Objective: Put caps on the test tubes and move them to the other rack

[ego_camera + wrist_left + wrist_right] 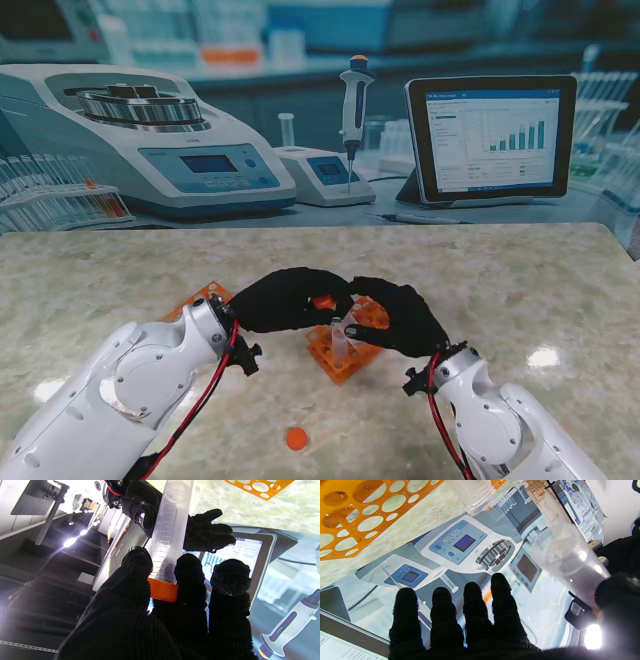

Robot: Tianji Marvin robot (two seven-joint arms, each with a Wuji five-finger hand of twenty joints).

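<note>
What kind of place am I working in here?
Probably a mock lab: a marble-look table before a printed lab backdrop, with an orange rack and a test tube.

My two robot hands, left and right, meet over the near rack and crowd the space above it. Left of that rack, a second rack sits partly hidden behind my left arm. Nearer to me than the near rack, a loose cap lies on the worktop between my arms. Right of the near rack, and farther from me, the worktop lies bare.
</note>
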